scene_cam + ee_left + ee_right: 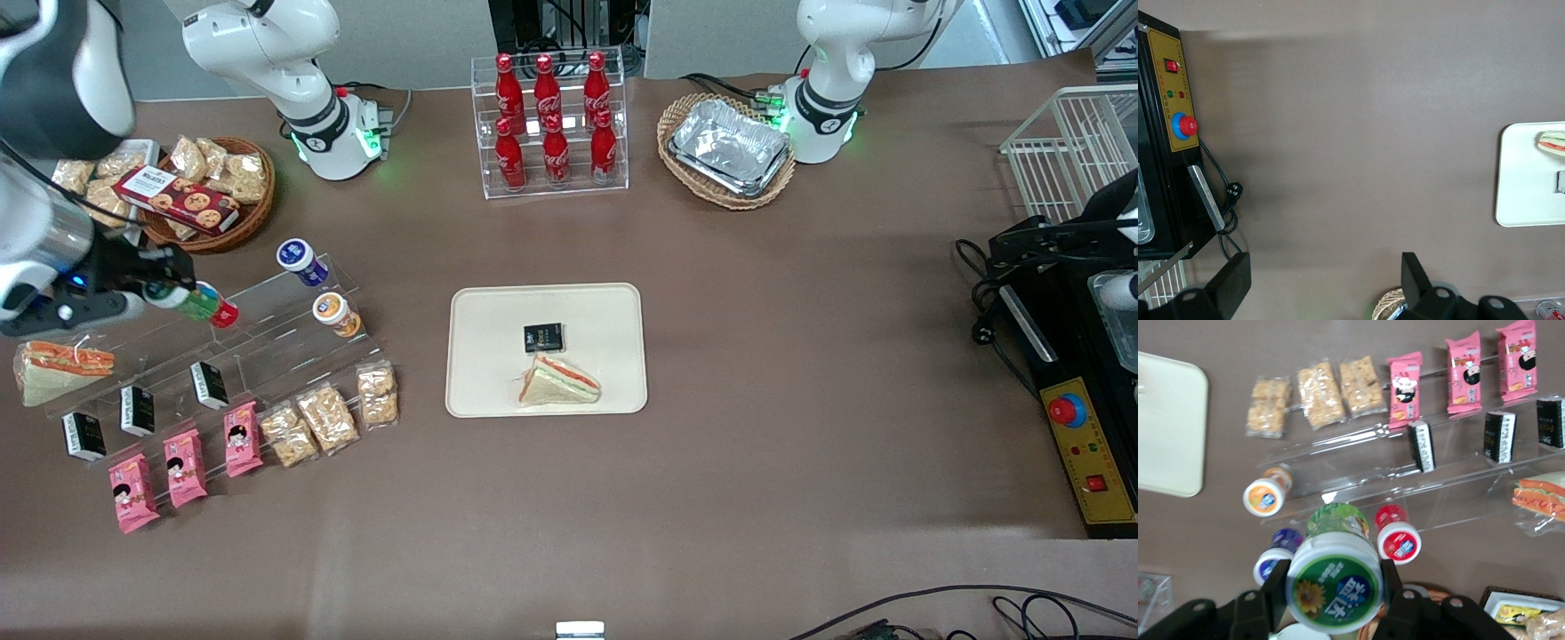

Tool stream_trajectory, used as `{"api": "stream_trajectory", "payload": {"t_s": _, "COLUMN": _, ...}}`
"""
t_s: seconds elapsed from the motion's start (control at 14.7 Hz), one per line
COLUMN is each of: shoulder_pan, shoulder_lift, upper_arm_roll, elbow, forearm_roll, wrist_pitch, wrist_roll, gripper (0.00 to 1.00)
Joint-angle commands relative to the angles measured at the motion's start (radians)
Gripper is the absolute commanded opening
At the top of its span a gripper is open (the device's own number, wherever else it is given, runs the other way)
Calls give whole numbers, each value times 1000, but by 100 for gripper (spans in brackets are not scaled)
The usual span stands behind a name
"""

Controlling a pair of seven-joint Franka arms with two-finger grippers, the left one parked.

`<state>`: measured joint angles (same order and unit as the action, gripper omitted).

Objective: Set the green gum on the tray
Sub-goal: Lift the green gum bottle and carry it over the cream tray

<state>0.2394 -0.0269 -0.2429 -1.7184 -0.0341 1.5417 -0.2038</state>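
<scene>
While the gripper [1335,587] has its fingers [1275,583] squeezed tight on the green gum [1334,577] above the clear shelf [267,342], the ride to the tray [489,391] is left.

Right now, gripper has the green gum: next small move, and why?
Probably carry it across toward the tray. The gripper is shut on the green gum, held above the acrylic rack. Aim for bare tray surface, since a sandwich and black packet occupy part.
</scene>
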Motion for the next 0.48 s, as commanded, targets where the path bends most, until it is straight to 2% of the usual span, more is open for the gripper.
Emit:
{"api": "stream_trajectory", "payload": {"t_s": 0.0, "shoulder_pan": 36, "shoulder_lift": 21, "upper_arm_roll": 28, "elbow": 60, "forearm_roll": 71, "wrist_pitch": -81, "wrist_roll": 93, "gripper": 49}}
{"api": "stream_trajectory", "payload": {"t_s": 0.34, "shoulder_pan": 49, "shoulder_lift": 85, "upper_arm_roll": 241, "elbow": 48, "forearm_roll": 76, "wrist_pitch": -17, "wrist_roll": 407, "gripper": 49}}
{"api": "stream_trajectory", "payload": {"t_s": 0.41, "shoulder_pan": 49, "shoulder_lift": 102, "upper_arm_roll": 275, "elbow": 27, "forearm_roll": 100, "wrist_pitch": 10, "wrist_roll": 452, "gripper": 49}}
